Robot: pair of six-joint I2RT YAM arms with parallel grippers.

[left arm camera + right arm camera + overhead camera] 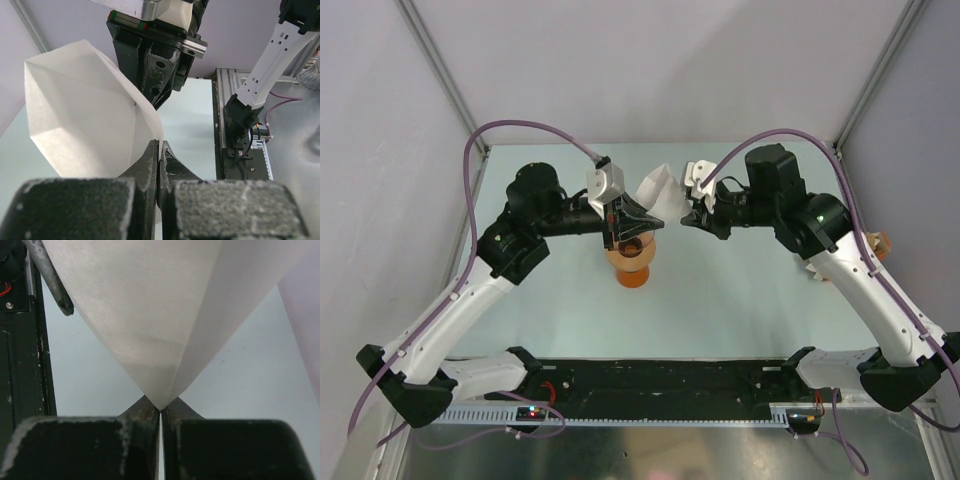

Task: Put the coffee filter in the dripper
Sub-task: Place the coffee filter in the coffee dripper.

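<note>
The coffee filter (662, 188) is a thin white paper cone, held up in the air between both arms. My left gripper (642, 212) is shut on one edge of it, and in the left wrist view the coffee filter (85, 115) fans up and to the left from the left gripper (160, 150). My right gripper (687, 216) is shut on the opposite side. In the right wrist view the coffee filter (150, 315) spreads upward from the right gripper (161, 411). The dripper (632, 262), clear with an orange base, stands on the table just below the left gripper, partly hidden by it.
A tan-and-white paper stack (880, 246) lies at the table's right edge behind the right arm. The black rail (660, 380) with both arm bases runs along the near edge. Grey walls close in the left, back and right sides.
</note>
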